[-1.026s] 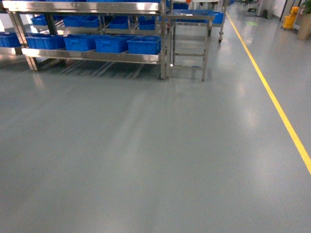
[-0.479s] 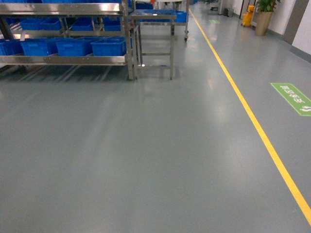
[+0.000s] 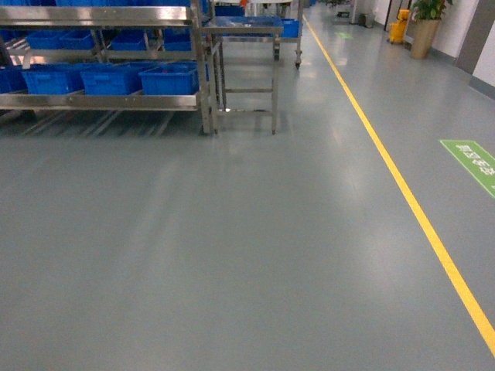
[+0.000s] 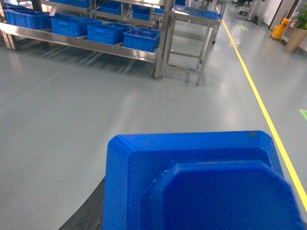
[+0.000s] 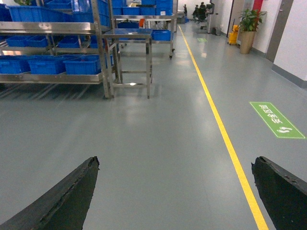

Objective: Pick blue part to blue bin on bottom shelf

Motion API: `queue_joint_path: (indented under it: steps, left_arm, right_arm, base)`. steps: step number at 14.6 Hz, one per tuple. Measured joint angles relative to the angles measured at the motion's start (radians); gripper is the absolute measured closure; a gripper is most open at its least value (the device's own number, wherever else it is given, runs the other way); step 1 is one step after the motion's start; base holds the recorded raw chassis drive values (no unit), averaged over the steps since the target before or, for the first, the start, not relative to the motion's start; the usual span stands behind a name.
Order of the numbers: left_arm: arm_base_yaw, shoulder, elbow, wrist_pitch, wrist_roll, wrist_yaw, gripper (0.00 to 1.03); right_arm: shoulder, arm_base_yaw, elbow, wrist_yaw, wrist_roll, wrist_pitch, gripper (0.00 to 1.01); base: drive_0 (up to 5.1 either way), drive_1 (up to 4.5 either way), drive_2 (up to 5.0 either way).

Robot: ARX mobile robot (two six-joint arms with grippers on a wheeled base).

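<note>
You face a wide grey floor that fills most of the head view. A yellow line runs along it on the right, from near to far, and a green floor sign lies just right of that line.

Far left stands the stainless-steel rack. Its bottom shelf carries a row of blue bins side by side behind the flat front rail. Just right of the rack, touching or nearly so, stands a small steel table. Far right, by the wall, you see a potted plant and a yellow bucket.

The blue part fills the near edge of the left wrist view, well apart from the rack. It sits at the left gripper; only a dark sliver shows beside it, so you cannot tell from this whether the claw clamps it.

The right gripper stands wide: its two dark fingers sit at opposite lower corners of the right wrist view with bare floor between, holding nothing.
</note>
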Motion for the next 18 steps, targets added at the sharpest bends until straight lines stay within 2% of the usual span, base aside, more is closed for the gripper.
queue_joint_path:
  steps: [18]
  left_arm:
    - [0.0,0.0,0.0,-0.002,0.0,0.0,0.6]
  right_arm:
    - [0.0,0.0,0.0,0.0,0.0,0.001,0.03]
  base:
    - [-0.1,4.04,-4.2]
